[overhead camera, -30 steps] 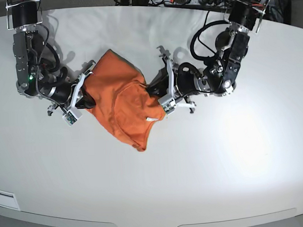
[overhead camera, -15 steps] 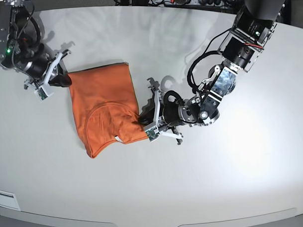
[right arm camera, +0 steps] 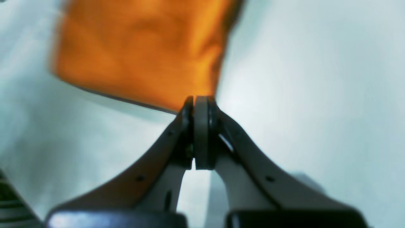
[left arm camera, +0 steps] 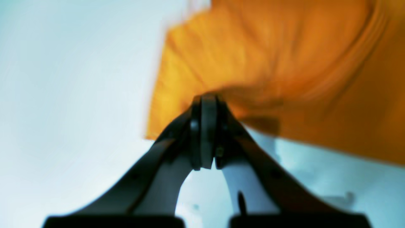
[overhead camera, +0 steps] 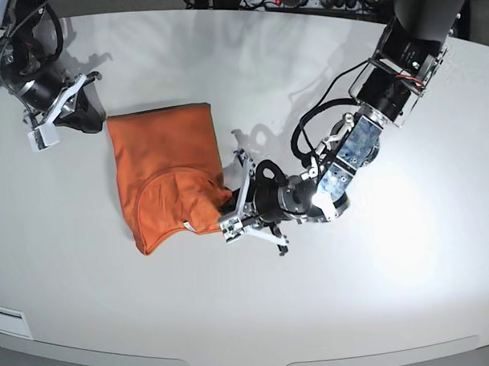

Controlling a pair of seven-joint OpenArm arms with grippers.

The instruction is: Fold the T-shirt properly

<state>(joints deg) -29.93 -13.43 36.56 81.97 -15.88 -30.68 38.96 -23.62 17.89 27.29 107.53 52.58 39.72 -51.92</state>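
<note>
Orange T-shirt (overhead camera: pixel 168 174) spread flat on white table (overhead camera: pixel 393 290), neckline showing, left claw (overhead camera: pixel 231 201) and right claw (overhead camera: pixel 100 122) each raised and empty

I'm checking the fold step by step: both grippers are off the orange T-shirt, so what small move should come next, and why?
Probably move both empty grippers further away from the T-shirt. The T-shirt lies mostly flat, and both grippers are shut on nothing above the table.

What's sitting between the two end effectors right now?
Only the T-shirt, lying loose on the table; the base view shows nothing else there.
</note>
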